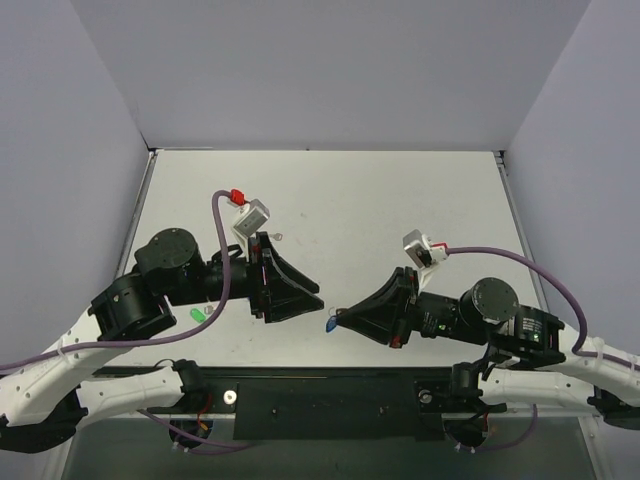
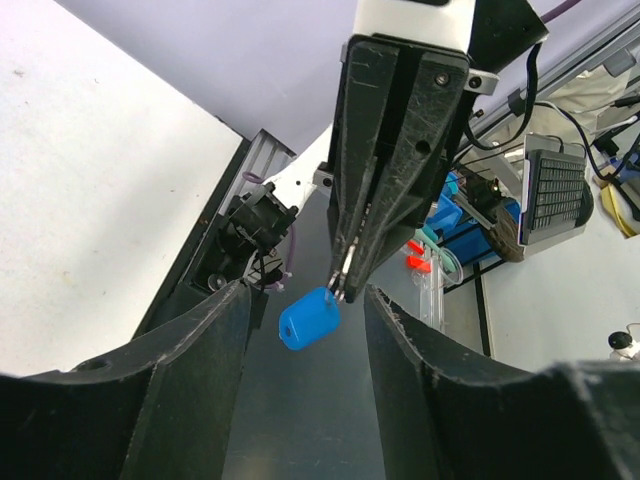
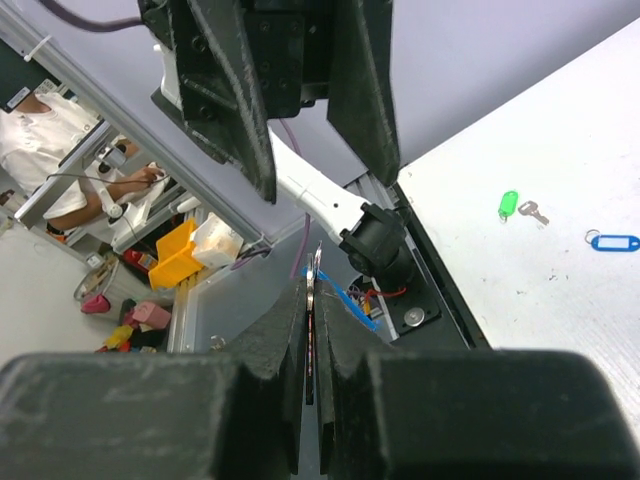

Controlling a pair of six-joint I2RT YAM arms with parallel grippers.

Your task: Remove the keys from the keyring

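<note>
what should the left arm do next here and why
Probably reach in and close the open left gripper on the blue tag. The tag hangs free a little beyond its fingertips, just under the shut right gripper, which pinches the thin metal piece above it; a grip there would let the arms pull apart.

Your key tag (image 2: 308, 318) is bright blue with a thin silver ring, and the right gripper (image 2: 343, 289) behind it is matt black. The left gripper (image 1: 320, 297) is the same black. The table (image 3: 560, 130) is white, speckled with small dark marks. On it you'll find a green tag (image 3: 508, 204), a silver key (image 3: 532, 212) and a second blue tag (image 3: 612, 241) with a white face. Your arms (image 1: 60, 365) are white with black joints, and each carries a purple cable (image 1: 213, 235). The left one has a red plug (image 1: 237, 195). The walls (image 1: 330, 70) are plain pale lilac-grey.
</note>
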